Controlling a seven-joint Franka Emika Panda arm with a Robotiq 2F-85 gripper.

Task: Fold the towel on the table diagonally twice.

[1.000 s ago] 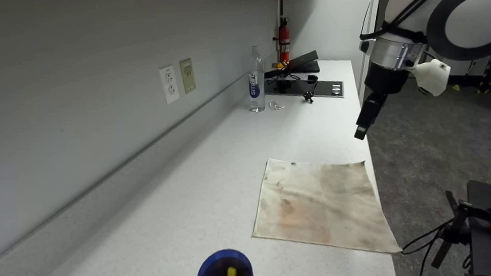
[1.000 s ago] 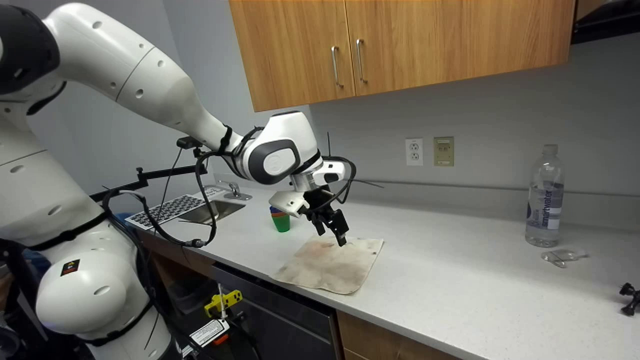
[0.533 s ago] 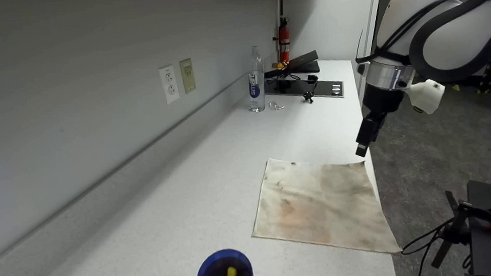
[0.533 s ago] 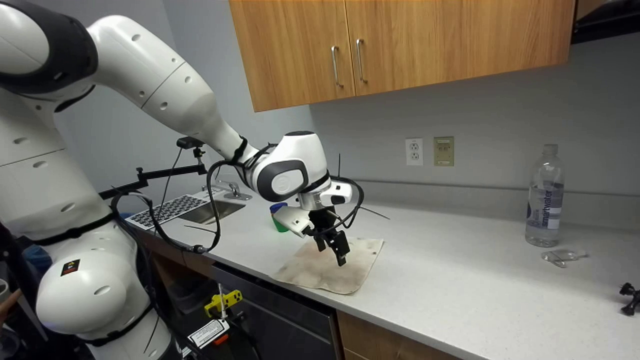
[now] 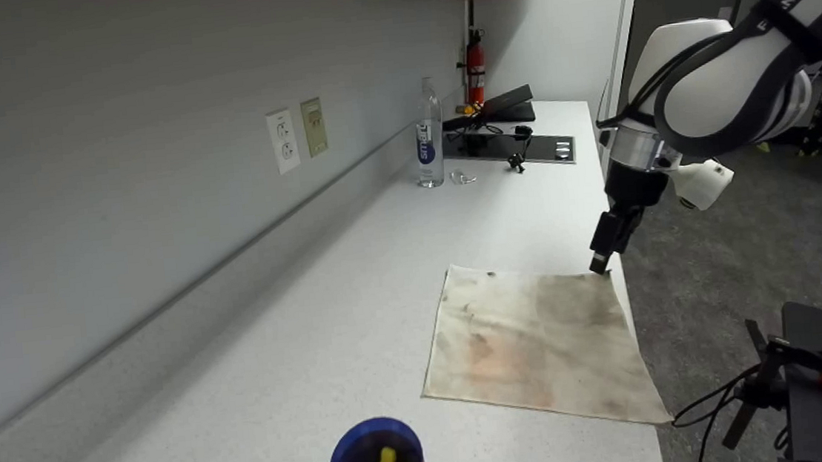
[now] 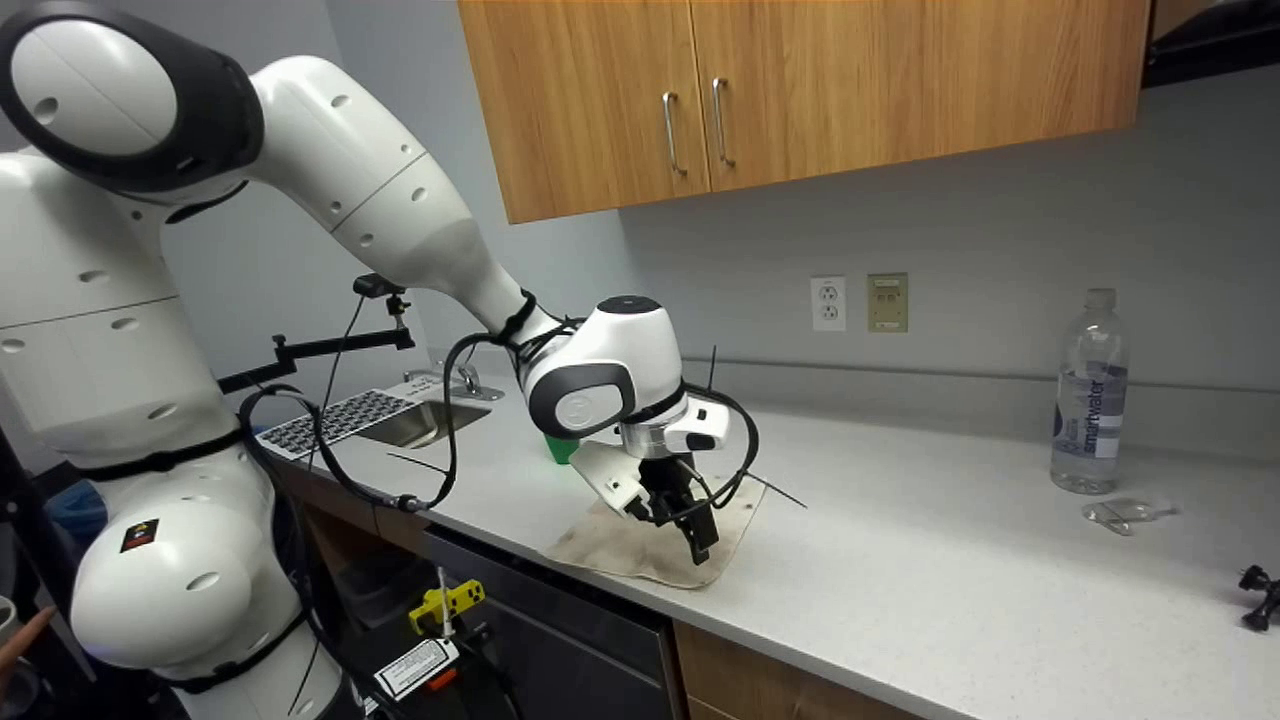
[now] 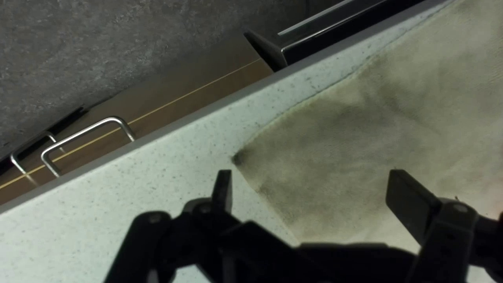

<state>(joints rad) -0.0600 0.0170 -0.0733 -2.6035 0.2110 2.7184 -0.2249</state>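
Note:
Spread flat on the white table (image 5: 259,363) is the towel (image 5: 533,347), beige with brownish stains, lying close along the front edge. It shows in both exterior views, partly behind the arm in an exterior view (image 6: 620,550). In the wrist view the towel (image 7: 353,149) fills the right side, and its dark-tipped corner points left. My gripper (image 7: 309,173) is open with its jaws wide apart and nothing held; one finger (image 7: 223,188) appears beside that corner over bare table, the other over the cloth. Whether the fingertips touch anything I cannot tell.
A blue cup (image 5: 341,453) with yellow pieces stands near the towel. Farther along the table are a water bottle (image 5: 429,144), a small clear item (image 5: 462,176) and a cooktop (image 5: 549,148). Wooden cabinets (image 6: 830,90) hang above; a sink (image 6: 425,425) lies beyond the cup.
My arm has come down, bringing the open gripper from well above the towel to low at its front corner. The towel and the other objects lie as before.

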